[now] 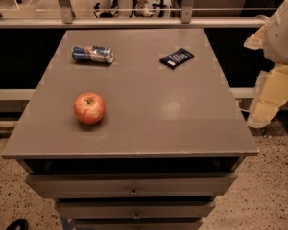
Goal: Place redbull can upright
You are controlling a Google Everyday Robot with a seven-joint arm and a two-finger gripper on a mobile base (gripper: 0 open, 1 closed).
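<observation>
The redbull can (92, 54) lies on its side at the far left of the grey table top (149, 95), its silver top pointing right. My arm hangs beside the table's right edge, off the table. My gripper (262, 115) is at the arm's lower end, near the floor side of the table's right edge, far from the can and holding nothing that I can see.
A red apple (90, 108) stands on the left front part of the table. A flat dark blue packet (176, 58) with white print lies at the far right. Drawers (134, 188) sit below the front edge. A railing (134, 20) runs behind the table.
</observation>
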